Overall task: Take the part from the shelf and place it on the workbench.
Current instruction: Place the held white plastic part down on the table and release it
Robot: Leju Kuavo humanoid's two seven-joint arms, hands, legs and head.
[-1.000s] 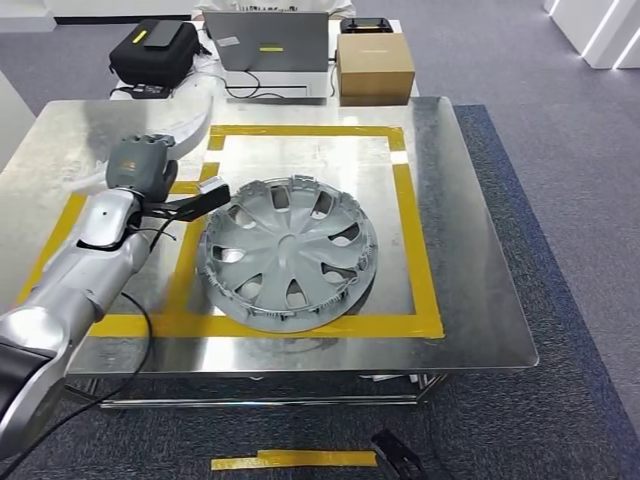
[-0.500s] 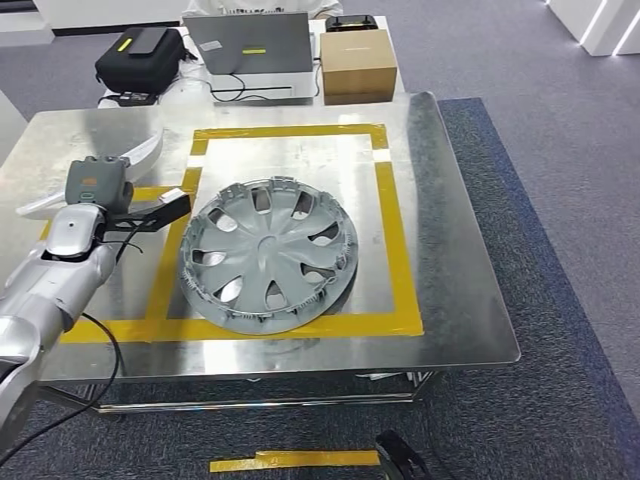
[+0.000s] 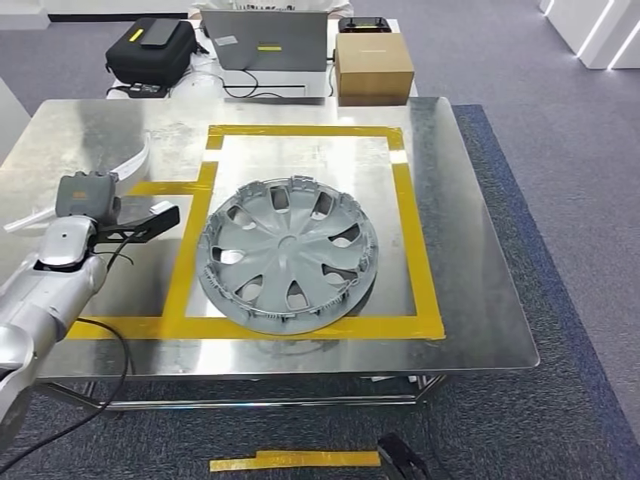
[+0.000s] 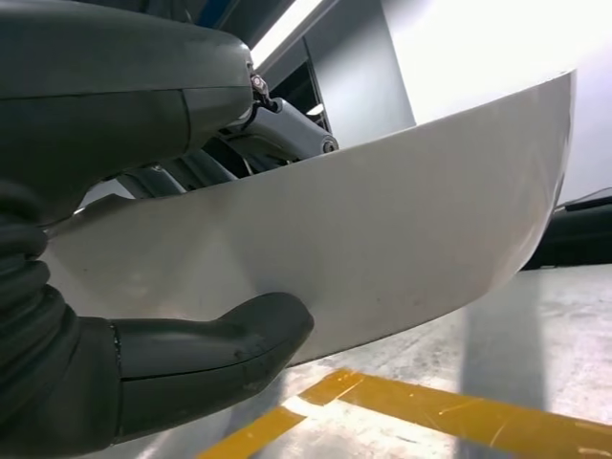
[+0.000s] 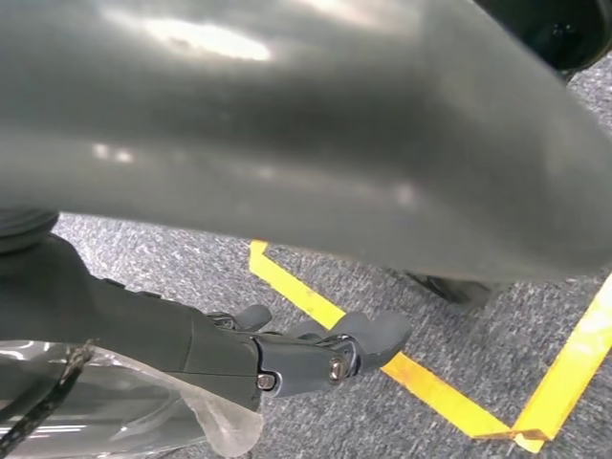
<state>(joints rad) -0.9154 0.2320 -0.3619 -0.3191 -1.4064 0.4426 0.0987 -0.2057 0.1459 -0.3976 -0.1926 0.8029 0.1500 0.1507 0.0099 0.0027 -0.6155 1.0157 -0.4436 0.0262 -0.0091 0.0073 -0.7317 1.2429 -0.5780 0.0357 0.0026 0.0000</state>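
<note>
The silver left arm point(image 3: 53, 285) is reaching in from the near left over the bench point(image 3: 468, 250), its hand point(image 4: 181, 354) gripping a curved white part point(image 4: 375, 249). The right hand point(image 5: 317, 354) is hanging low, fingers held nearly straight, gripping nothing.

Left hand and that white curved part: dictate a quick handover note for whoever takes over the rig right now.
Left hand: holds the white curved part over the left side of the workbench, outside the yellow tape square.
Right hand: hangs over the carpet, fingers empty.
Done: grey hubcap lies flat inside the square.
Left: set the curved part down and let go; whether it touches the top is unclear.
</note>
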